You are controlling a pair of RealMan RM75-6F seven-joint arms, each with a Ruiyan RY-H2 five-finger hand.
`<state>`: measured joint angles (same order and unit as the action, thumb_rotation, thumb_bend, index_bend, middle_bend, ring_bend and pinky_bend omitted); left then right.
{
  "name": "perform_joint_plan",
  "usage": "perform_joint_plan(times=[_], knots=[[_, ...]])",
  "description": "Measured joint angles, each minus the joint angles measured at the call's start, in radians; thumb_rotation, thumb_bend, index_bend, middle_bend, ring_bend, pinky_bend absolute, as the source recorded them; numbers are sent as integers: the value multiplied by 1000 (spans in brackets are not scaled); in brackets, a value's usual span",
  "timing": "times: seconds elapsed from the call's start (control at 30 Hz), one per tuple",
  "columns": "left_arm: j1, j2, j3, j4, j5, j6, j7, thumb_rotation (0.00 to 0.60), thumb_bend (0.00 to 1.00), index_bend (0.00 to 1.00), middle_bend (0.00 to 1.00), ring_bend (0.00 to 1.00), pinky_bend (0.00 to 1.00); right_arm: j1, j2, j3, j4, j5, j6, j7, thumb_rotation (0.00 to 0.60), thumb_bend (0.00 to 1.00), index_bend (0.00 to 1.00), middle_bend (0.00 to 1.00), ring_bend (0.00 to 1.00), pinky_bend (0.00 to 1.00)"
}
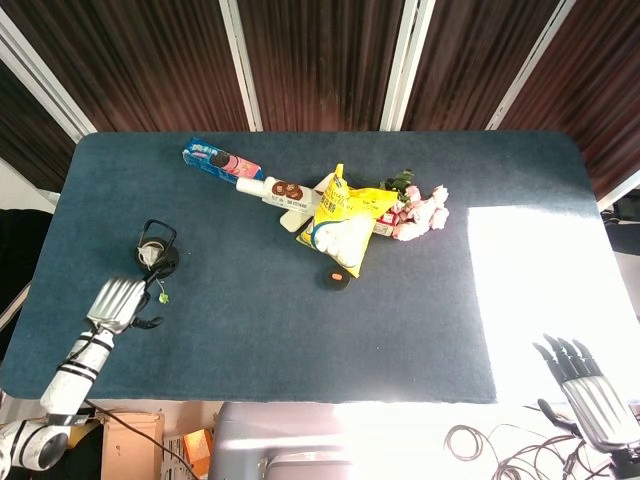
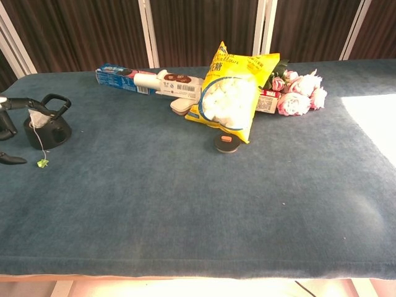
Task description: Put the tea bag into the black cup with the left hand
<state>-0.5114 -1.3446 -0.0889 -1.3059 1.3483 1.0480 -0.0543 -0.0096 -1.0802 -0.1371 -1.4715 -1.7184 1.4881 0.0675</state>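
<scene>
Head view first: we note the black cup (image 1: 157,257) standing upright on the blue worktop (image 1: 300,320), out toward nine o'clock from the middle. The tea bag (image 1: 149,257) sits inside the cup, pale against the dark wall. Its string runs over the rim and down to a small green tag (image 1: 162,296) lying on the cloth at five o'clock of the cup.

The left hand (image 1: 117,303) hovers near the cup, at seven o'clock of it, not touching cup or tag as far as we can see. It holds nothing. Its fingers (image 1: 148,322) look spread, and the chest view shows two dark fingertips (image 2: 13,161) apart at the frame's left edge.

The right hand (image 1: 590,385) is well apart from everything, off the worktop's corner at four o'clock, fingers splayed and empty.

Chest view confirms the tea bag (image 2: 38,118) in the cup (image 2: 47,129), beneath the looped handle, with the tag (image 2: 42,163) on the cloth just in front.

Other things we log at twelve o'clock of centre: a yellow snack bag (image 1: 343,222), a cookie box (image 1: 221,163), a white tube (image 1: 275,190) touching the bag's left side, pink flowers (image 1: 425,210) to its right, and a small black disc (image 1: 337,278) just below the bag.
</scene>
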Motion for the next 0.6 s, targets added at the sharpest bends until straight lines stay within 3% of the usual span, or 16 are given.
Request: perform_joint_plan(times=[0.23, 0.37, 0.6], knots=[[-17, -13, -30, 82, -86, -83, -21, 600, 341, 233, 992, 1000, 895, 1, 0, -2, 0, -3, -3, -1, 600, 300, 0, 0, 0, 0], [-37, -35, -40, 149, -147, -160, -4, 600, 357, 233, 992, 1000, 895, 1, 1, -2, 0, -3, -2, 1, 600, 300, 0, 0, 0, 0], [-58, -72, -60, 212, -185, -186, 27, 600, 369, 233, 992, 1000, 895, 2, 2, 0, -1, 2, -7, 0, 600, 299, 0, 0, 0, 0]])
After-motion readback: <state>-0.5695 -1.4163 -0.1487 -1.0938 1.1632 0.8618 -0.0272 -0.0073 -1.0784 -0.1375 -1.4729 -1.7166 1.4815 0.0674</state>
